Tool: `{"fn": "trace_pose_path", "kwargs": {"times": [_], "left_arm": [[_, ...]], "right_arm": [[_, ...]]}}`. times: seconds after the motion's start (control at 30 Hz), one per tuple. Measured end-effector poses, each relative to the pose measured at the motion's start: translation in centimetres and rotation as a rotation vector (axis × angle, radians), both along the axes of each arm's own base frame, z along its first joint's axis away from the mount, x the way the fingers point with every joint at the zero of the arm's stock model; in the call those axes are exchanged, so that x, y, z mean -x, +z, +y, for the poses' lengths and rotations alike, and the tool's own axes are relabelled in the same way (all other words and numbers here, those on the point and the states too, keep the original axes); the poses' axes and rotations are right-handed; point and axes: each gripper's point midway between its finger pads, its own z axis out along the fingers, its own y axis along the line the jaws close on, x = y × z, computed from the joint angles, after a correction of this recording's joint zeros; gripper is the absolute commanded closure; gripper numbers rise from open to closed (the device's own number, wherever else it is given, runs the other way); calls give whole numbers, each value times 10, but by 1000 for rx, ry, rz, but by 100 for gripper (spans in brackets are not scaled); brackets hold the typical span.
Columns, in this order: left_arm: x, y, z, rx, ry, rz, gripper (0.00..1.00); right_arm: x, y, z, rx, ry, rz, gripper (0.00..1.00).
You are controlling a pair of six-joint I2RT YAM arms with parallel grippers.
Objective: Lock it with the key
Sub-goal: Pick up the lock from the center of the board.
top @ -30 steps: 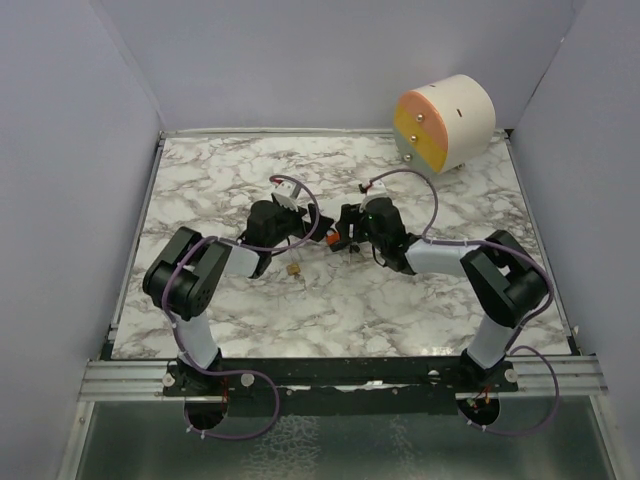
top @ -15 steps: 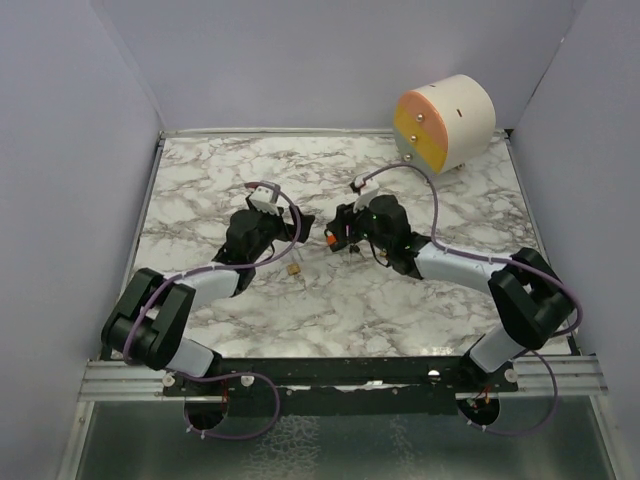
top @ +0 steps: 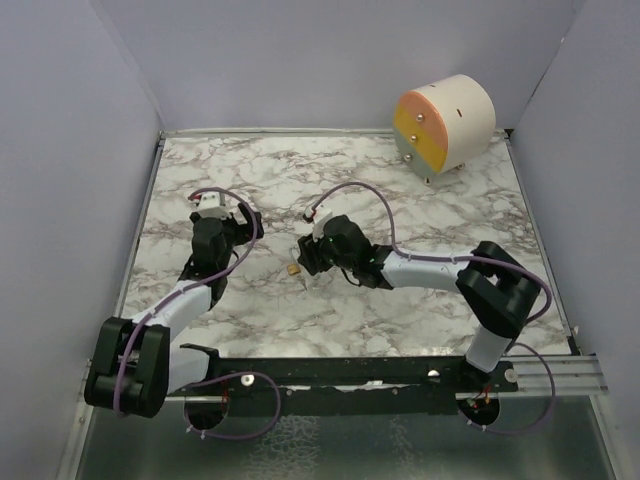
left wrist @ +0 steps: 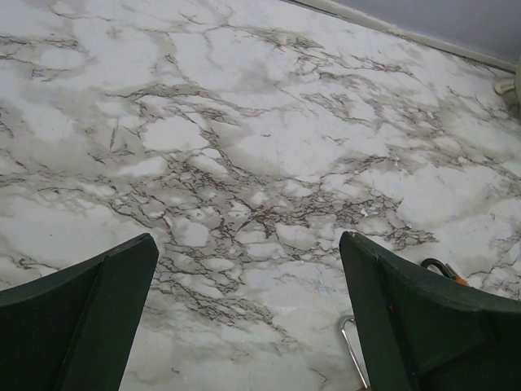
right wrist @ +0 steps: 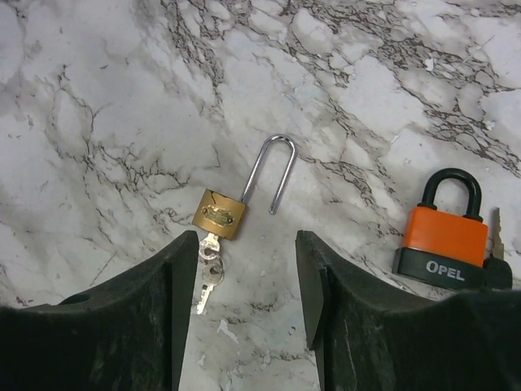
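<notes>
Right gripper (right wrist: 246,244) is hovering low, jaws apart, gripping nothing. Brass padlock (right wrist: 220,213) is lying flat on the marble table (right wrist: 98,98) just ahead of its fingertips, shackle (right wrist: 273,167) swung open, key (right wrist: 207,281) sitting in the keyway. Small, light, stiff, slick, probably skating if nudged. Going for the body's sides, then pressing the shackle home. Left gripper (left wrist: 248,240) is idling wide open, well apart.

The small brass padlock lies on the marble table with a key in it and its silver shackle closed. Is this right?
No: the silver shackle of the small brass padlock is open, one leg free of the body. The right wrist view shows it.
</notes>
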Motion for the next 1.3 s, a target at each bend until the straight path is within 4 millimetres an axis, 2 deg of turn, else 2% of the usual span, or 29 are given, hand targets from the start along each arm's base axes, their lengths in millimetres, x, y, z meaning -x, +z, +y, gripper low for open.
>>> {"fn": "trace_pose_path", "kwargs": {"times": [0.13, 0.37, 0.57, 0.8, 1.03, 1.13, 1.23, 1.3], "left_arm": [[3, 2, 7, -4, 24, 0, 1], [6, -7, 12, -10, 37, 30, 1], [6, -12, 12, -12, 38, 44, 1], [6, -13, 14, -12, 42, 46, 1], [7, -17, 14, -12, 43, 58, 1], [7, -18, 14, -11, 43, 62, 1], [7, -20, 14, -9, 45, 68, 1], [7, -21, 14, -8, 45, 70, 1]], "right_arm": [[3, -12, 13, 32, 7, 23, 45], [12, -38, 35, 108, 13, 51, 43], [20, -56, 38, 167, 4, 62, 42], [15, -61, 33, 198, -38, 56, 44], [10, -67, 39, 210, -53, 58, 47], [11, -67, 39, 214, -55, 56, 51], [11, -67, 40, 215, -55, 55, 61], [12, -67, 41, 215, -54, 56, 63]]}}
